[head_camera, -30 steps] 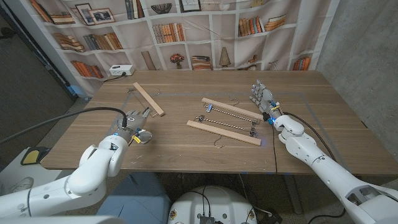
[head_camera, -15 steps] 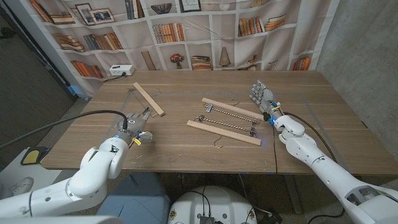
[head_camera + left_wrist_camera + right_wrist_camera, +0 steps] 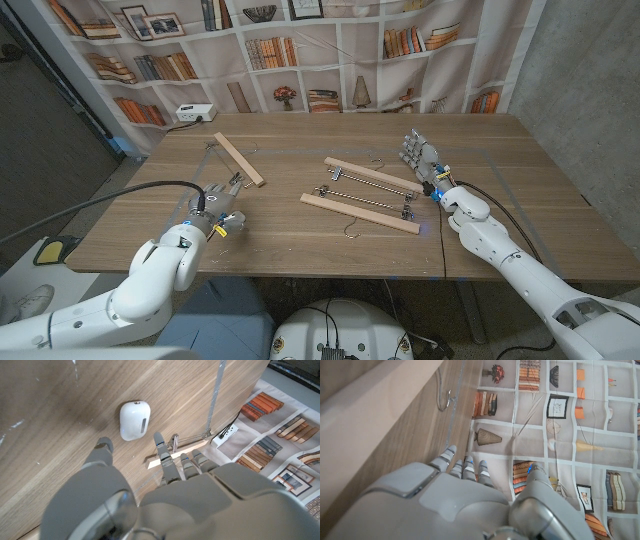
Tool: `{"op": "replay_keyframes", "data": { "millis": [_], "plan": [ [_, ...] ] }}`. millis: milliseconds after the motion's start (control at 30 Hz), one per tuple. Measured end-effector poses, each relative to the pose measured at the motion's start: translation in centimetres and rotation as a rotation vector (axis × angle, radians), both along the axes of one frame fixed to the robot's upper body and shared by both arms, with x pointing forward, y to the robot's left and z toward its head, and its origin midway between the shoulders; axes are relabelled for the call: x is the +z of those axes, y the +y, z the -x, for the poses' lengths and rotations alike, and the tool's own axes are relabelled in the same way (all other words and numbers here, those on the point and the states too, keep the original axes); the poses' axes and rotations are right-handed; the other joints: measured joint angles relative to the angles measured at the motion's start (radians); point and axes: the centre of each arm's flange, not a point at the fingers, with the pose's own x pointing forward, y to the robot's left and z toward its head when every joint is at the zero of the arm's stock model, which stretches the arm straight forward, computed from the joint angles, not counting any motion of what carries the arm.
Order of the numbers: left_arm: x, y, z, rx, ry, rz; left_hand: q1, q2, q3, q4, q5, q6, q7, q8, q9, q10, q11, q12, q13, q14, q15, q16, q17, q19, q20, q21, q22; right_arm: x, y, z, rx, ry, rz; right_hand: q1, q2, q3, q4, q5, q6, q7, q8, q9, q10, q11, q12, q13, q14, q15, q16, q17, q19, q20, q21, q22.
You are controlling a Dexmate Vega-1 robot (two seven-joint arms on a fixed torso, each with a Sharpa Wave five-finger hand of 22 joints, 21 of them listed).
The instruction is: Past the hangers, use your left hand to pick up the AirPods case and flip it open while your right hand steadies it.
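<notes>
Where the left arm enters over the near edge of the wooden worktop (image 3: pixel 300 250), the left hand (image 3: pixel 212 200) sits above the surface close to the AirPods case (image 3: pixel 233 221). In the left wrist view, the AirPods case (image 3: pixel 134 420) lies closed on the wood, just ahead of the fingers (image 3: pixel 163 457), which are spread apart and hold nothing. A gap of bare wood separates the fingertips from the case.

The right hand (image 3: pixel 418 154) stands on the far right part of the worktop, palm upright, with its fingers extended side by side and gripping nothing. It is just beside the right end of the farther of the two hangers.

Three wooden hangers lie on the worktop:
- One hanger (image 3: pixel 239 158) lies at the far left, angled, beyond the left hand.
- A second hanger (image 3: pixel 372 175) lies in the middle, running toward the right hand.
- A third hanger (image 3: pixel 358 213) lies nearer the robot, roughly parallel to the second, with metal clips between them.

The AirPods case is well apart from the two middle hangers and from the right hand. A bookshelf-print backdrop (image 3: pixel 300 50) hangs behind the worktop.
</notes>
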Motion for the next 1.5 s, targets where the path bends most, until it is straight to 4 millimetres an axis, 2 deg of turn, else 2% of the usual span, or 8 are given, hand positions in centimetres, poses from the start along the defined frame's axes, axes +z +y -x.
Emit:
{"op": "replay_keyframes", "data": {
  "millis": [100,633,933,1333,1500],
  "plan": [
    [0.0,0.1,0.0,0.004,-0.005,-0.005,0.0,0.0,0.001,-0.001,0.0,0.012,0.012,0.0,0.0,0.007,0.007,0.0,0.004,0.0,0.0,0.0,0.0,0.0,0.0,0.0,0.0,-0.1,0.1,-0.1,0.003,0.001,0.001,0.0,0.0,0.0,0.0,0.0,0.0,0.0,0.0,0.0,0.0,0.0,0.0,0.0,0.0,0.0,0.0,0.0,0.0,0.0,0.0,0.0],
    [-0.3,0.1,-0.4,0.015,-0.013,-0.012,0.0,0.0,0.004,-0.004,0.0,0.013,0.013,0.0,0.0,0.009,0.013,0.0,0.005,0.004,-0.004,0.0,0.0,0.0,0.0,0.0,0.0,-0.4,0.4,-0.2,0.01,0.003,-0.011,0.004,-0.004,0.0,0.0,0.0,0.0,0.0,0.0,0.0,0.0,0.0,0.0,0.0,0.0,0.0,0.0,0.0,-0.004,0.004,0.0,0.0],
    [-0.8,0.2,-0.6,0.023,-0.014,-0.011,-0.004,0.004,0.008,0.0,-0.004,0.035,0.035,0.006,0.0,0.016,0.02,0.0,0.005,0.004,-0.004,0.0,0.0,0.0,0.0,0.0,0.0,-0.4,0.5,-0.3,0.012,0.002,-0.015,0.004,-0.004,0.0,0.0,0.0,0.0,0.0,0.0,0.0,0.0,0.0,0.0,0.0,0.0,0.0,0.0,0.0,-0.007,0.015,-0.008,0.0],
    [-1.2,0.3,-0.6,0.038,-0.033,-0.006,-0.004,0.004,0.012,-0.004,-0.004,0.036,0.036,0.006,0.0,0.021,0.025,0.0,0.005,0.007,0.0,0.0,-0.002,0.005,0.005,0.0,0.0,-0.6,0.6,-0.2,0.011,0.004,-0.016,0.004,-0.004,0.0,0.0,0.0,0.0,0.0,0.0,0.0,0.0,0.0,0.0,0.0,0.0,0.0,0.0,0.003,-0.012,0.021,-0.008,0.0],
    [-1.3,0.3,-0.7,0.044,-0.04,-0.002,-0.005,0.005,0.012,-0.004,-0.004,0.041,0.041,0.006,0.0,0.011,0.036,-0.008,0.005,0.007,0.0,0.0,-0.002,0.005,0.005,0.0,0.0,-0.7,0.6,-0.2,0.01,0.005,-0.016,0.004,-0.004,0.0,0.0,0.0,0.0,0.0,0.0,0.0,0.0,0.0,0.0,0.0,0.0,0.0,0.0,0.003,-0.012,0.021,-0.008,0.0]
  ]
}}
